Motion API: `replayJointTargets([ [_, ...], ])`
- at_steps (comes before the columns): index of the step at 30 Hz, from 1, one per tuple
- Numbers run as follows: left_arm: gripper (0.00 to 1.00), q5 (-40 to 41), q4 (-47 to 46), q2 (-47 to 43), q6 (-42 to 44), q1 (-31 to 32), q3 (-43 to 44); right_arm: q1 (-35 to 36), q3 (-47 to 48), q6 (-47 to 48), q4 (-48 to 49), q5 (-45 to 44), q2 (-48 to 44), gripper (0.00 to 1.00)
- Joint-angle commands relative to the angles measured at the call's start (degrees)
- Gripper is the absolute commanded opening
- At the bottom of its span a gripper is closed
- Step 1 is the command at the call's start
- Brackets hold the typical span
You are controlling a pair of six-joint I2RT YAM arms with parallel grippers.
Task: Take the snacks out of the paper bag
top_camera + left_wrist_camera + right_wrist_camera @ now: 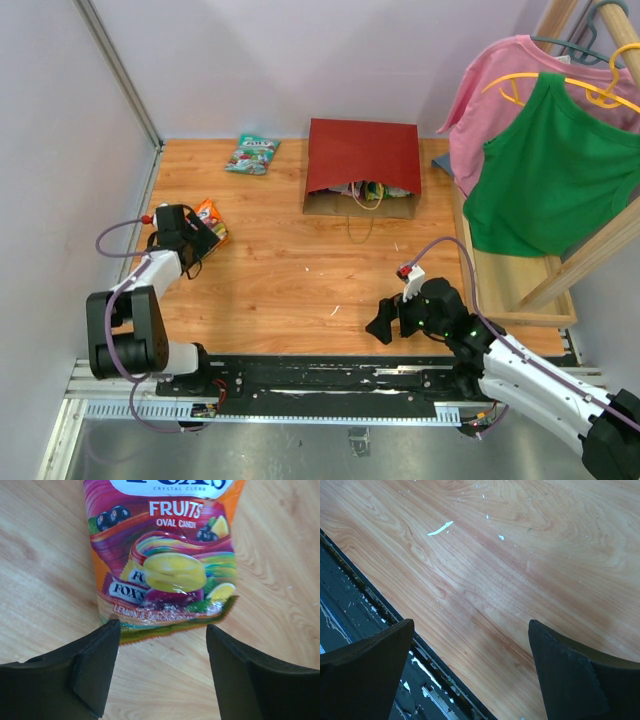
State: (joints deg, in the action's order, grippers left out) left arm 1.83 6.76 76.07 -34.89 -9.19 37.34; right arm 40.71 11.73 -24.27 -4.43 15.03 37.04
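The dark red paper bag [362, 157] lies on its side at the back of the table, its mouth toward me, with several snack packets [372, 191] showing inside. A teal candy packet [252, 154] lies to its left. An orange and purple Fox's Fruits candy packet [209, 219] lies flat at the left, and also fills the left wrist view [165, 555]. My left gripper [196, 236] is open and empty, its fingertips [95, 662] just short of the packet's near edge. My right gripper [385, 325] is open and empty over bare wood [520, 570] near the front rail.
A wooden rack [590, 250] with a pink shirt [500, 90] and a green shirt [550, 170] stands at the right. A black rail [330, 378] runs along the near edge. Walls close the left and back.
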Motion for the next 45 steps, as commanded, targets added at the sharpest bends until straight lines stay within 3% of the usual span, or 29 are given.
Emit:
replayJointTargets([
  [1,0.66,3.15,-3.08,4.98,1.09,-0.19,2.74,-0.91,-0.69,-0.02,0.17,0.63,-0.07,0.98],
  [2,0.62,4.28,-2.56,6.06,1.21,-0.17,3.59,-0.90,-0.84,-0.03,0.34,0.62,-0.23,0.98],
  [10,0.59,16.94,1.28,16.14,1.86,-0.19,13.29,-0.94,-1.19,-0.03,1.55,0.88,0.61,0.98],
  [17,0.44,19.94,8.71,32.06,7.87,0.92,32.10,-0.96,-0.77,0.26,2.98,0.78,3.83,0.98],
  [27,0.50,30.28,16.03,47.56,16.56,6.20,52.92,-0.92,0.02,0.43,3.57,0.99,7.00,0.98],
  [39,0.54,37.92,13.85,53.82,25.68,7.35,64.35,-0.89,0.80,0.76,3.72,1.36,9.21,0.98],
  [43,0.54,38.46,12.64,53.08,26.54,6.82,61.70,-0.95,0.49,0.75,3.51,1.23,8.18,0.98],
  [45,0.54,34.16,13.28,51.22,25.53,6.13,60.82,-0.91,0.49,0.80,3.40,1.38,8.01,0.98],
])
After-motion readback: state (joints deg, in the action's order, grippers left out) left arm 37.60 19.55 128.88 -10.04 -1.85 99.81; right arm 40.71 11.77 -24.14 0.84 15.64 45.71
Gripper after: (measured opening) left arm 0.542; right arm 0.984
